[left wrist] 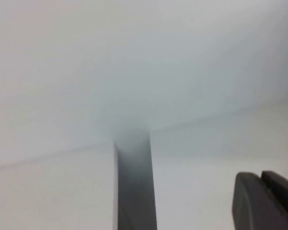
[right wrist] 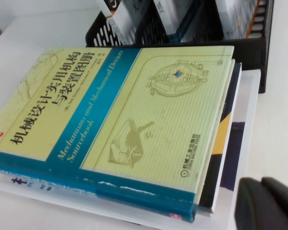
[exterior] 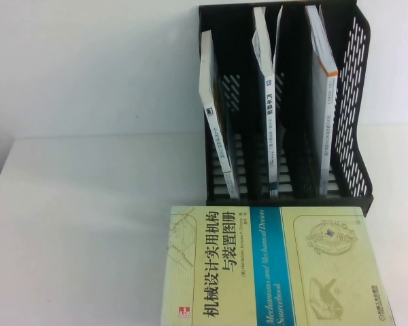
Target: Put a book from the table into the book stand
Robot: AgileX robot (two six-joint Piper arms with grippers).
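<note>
Pale-yellow hardcover book (exterior: 265, 265) titled "Mechanisms and Mechanical Devices Sourcebook" at the desk's near edge, before the black slotted plastic book stand (exterior: 353, 102); left gripper (left wrist: 266, 201) over bare desk and right gripper (right wrist: 269, 203) beside the book, finger opening indeterminate for both.

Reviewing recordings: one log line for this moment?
stage: pre-grasp | yellow book: on stack | book stand: three books | left gripper: off table | right gripper: beside stack

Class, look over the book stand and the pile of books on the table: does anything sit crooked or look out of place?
Yes. In the black book stand, the left book and middle book lean instead of standing upright. The yellow-green book tops an unevenly stacked pile, with lower books sticking out. The left claw and right claw touch nothing.
</note>
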